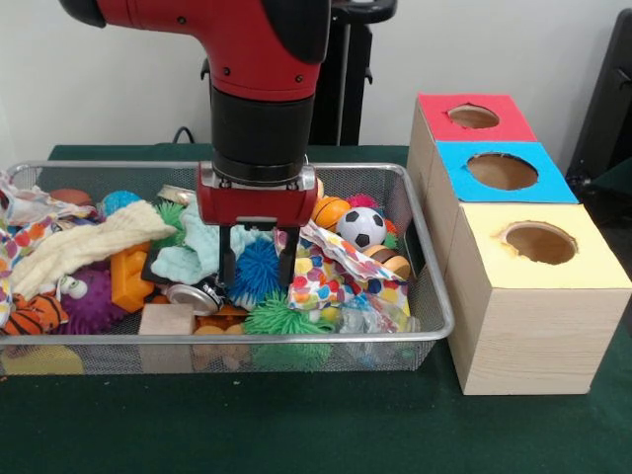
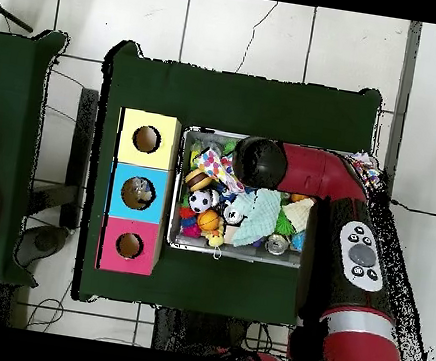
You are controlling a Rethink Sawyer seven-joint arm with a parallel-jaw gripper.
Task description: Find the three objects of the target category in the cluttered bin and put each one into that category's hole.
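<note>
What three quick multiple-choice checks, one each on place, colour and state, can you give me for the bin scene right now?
1. Where is the black-and-white soccer ball?
A. inside the wire mesh bin
B. on the yellow-topped wooden box
C. on the green cloth

2. Which top colour does the middle box have?
A. red
B. blue
C. yellow

3. What is the gripper doing?
A. raised clear of the bin
B. lowered around the blue spiky ball
C. over a hole

Answers: 1 A, it lies among the clutter. 2 B, blue sits between red and yellow. 3 B, the fingers flank the ball.
</note>
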